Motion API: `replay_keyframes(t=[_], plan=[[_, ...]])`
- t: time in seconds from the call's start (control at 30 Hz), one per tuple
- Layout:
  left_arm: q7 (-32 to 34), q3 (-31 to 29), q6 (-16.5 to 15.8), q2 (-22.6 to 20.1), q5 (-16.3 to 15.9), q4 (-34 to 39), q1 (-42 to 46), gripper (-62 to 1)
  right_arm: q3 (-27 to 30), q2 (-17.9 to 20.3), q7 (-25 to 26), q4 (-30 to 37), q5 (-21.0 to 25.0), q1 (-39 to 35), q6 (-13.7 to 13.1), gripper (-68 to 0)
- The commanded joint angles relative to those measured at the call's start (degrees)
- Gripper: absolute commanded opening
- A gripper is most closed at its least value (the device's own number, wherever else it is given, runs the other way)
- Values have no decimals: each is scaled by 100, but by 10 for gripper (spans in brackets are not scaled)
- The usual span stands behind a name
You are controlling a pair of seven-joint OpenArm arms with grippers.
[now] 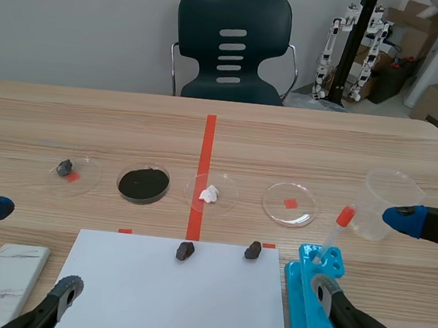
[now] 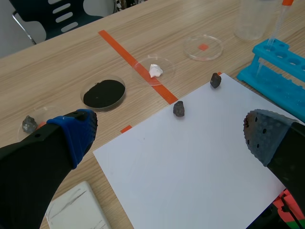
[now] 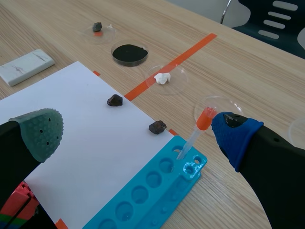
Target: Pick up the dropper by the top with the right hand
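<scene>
Desk [image 1: 321, 150], light wood, holding the following.

- Dropper [image 3: 195, 136]: clear stem and orange bulb. It stands tilted in the end hole of the blue test tube rack [image 3: 147, 195], bulb uppermost, with nothing gripping it.
- Right pincer [image 3: 138, 136]: spread wide and holding nothing. Its blue pad sits just beside the dropper's bulb, and its grey-green pad is over the rack.
- Left pincer [image 2: 169, 133]: spread wide and holding nothing, over the marbled slab and the left edge of the white paper sheet.
- Two dark rocks [image 1: 185, 251] [image 1: 252, 250]: on the far edge of the sheet, apart from each other.
- Four petri dishes in a row beyond the sheet: one holds a grey stone [image 1: 65, 168], one black powder [image 1: 143, 185], one a white lump [image 1: 210, 194], and the fourth, the bare dish [image 1: 289, 204], sits over an orange mark.
- Clear plastic beaker [image 1: 386, 203]: upright, beyond the rack.
- White marbled slab [image 1: 4, 283]: flat, beside the sheet on the left arm's side.
- Dark chair [image 1: 232, 45]: at the desk's far side.
</scene>
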State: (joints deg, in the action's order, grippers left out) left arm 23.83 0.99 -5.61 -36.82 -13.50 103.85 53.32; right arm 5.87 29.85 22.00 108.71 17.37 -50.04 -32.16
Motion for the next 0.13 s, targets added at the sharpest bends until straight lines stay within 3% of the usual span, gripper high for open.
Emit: replay_keyframes(t=[0.0,0.1], plan=[[76,15,24,31,-37,26,-15,14,-4,0,87,85,81,52,2,4],[76,15,24,31,-39,26,-15,14,-4,0,87,85,81,52,2,4]])
